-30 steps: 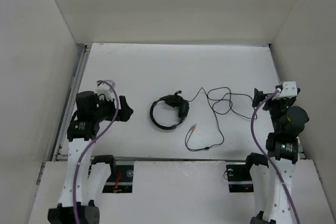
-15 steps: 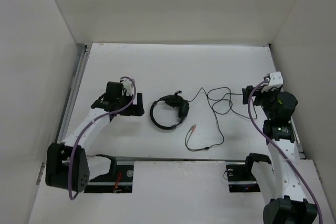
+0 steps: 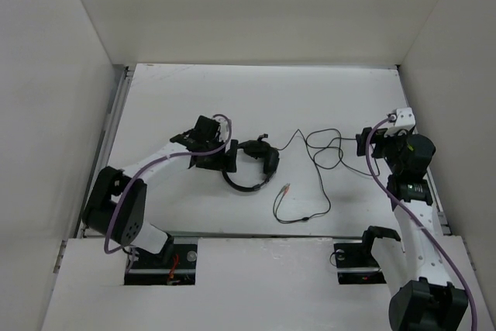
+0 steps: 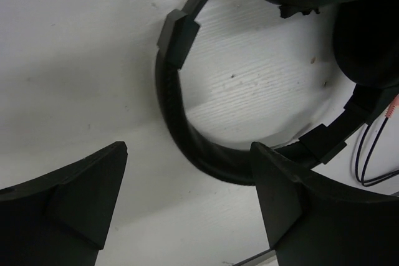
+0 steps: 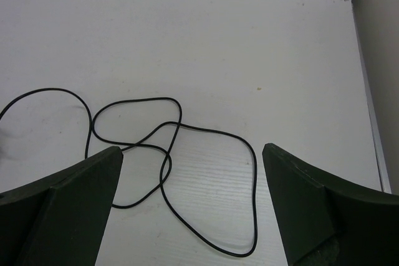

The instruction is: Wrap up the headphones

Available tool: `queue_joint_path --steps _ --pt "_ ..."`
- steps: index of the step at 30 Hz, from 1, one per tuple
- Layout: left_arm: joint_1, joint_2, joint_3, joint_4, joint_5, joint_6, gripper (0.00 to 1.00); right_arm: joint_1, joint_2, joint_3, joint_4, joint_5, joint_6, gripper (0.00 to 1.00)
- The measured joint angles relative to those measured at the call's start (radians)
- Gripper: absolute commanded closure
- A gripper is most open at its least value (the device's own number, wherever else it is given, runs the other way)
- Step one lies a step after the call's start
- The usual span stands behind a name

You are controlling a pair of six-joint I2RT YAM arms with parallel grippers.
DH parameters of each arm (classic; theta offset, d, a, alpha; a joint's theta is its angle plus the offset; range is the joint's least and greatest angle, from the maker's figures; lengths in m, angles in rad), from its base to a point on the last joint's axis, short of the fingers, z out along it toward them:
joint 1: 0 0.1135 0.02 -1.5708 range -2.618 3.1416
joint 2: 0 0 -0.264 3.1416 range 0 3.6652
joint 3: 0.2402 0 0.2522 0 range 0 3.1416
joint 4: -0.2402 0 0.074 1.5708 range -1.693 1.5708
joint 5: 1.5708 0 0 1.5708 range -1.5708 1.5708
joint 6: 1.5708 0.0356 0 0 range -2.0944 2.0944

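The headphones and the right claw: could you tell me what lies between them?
Loose loops of thin black cable, seen in the top view.

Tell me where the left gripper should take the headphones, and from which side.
Take the headband at the arc nearest the left gripper, coming straight down, one jaw inside the loop and one outside. The headphones lie flat on the table, so the thin band has both sides free there, away from the bulky ear cups.
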Motion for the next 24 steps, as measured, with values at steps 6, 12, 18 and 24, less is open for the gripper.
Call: queue_joint_path --steps 6,12,18,24 --pt "-0.081 0.125 0.023 0.026 -0.058 -0.037 0.39 -0.013 0.002 0.0 0.0 0.0 0.005 0.0" --pt "-0.103 0.146 0.025 0.045 -0.129 -0.089 0.51 -0.032 -0.003 0.0 0.0 0.0 0.007 0.0" --pt "-0.116 0.149 0.025 0.046 -0.171 -0.176 0.57 -0.034 0.0 0.0 0.0 0.0 0.007 0.0" --pt "-0.118 0.153 0.025 0.035 -0.192 -0.274 0.71 -0.05 0.013 0.0 0.0 0.0 0.008 0.0"
